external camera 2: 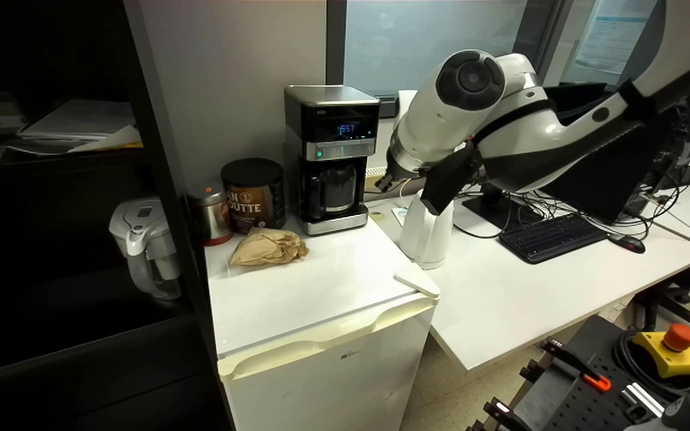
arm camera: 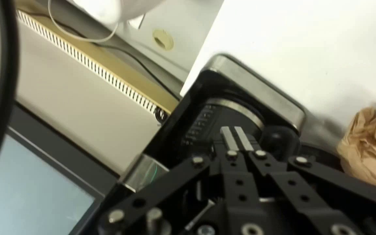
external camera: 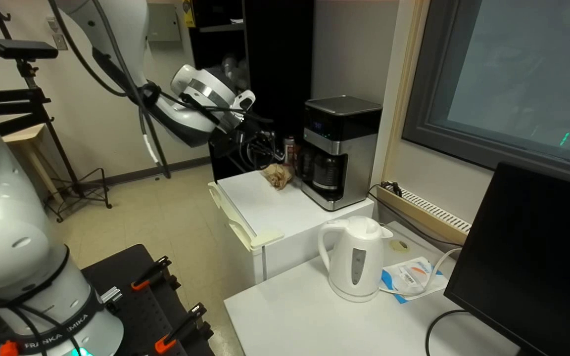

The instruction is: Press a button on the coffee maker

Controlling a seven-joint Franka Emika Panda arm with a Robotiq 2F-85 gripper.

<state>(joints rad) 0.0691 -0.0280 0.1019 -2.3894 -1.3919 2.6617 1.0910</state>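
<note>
The coffee maker (external camera 2: 333,158) stands upright on the white fridge (external camera 2: 321,281), toward its right side, with a coffee tin (external camera 2: 254,197) and a paper bag (external camera 2: 270,246) to its left. Its display (external camera 2: 346,129) is lit and a green light (external camera 2: 319,154) glows on the strip of buttons (external camera 2: 345,148) below; whether a press brought that on, I cannot tell. No contact with a button shows, so I judge the reaching-in mostly done and the press not yet made; lining up, pushing and backing off look left to do.

In the wrist view the fingers (arm camera: 229,140) of the gripper (arm camera: 232,128) are together but for a slim gap, with nothing seen in their hold. Ahead of them is the coffee maker: the carafe (arm camera: 219,119) shows beyond the tips, and what looks like the end of the strip of buttons lies to their left. In an exterior view the coffee maker (external camera: 349,143) is right of the gripper, seemingly apart from it. In an exterior view the arm (external camera 2: 516,146) stands right of the coffee maker, the fingers hard to make out.
</note>
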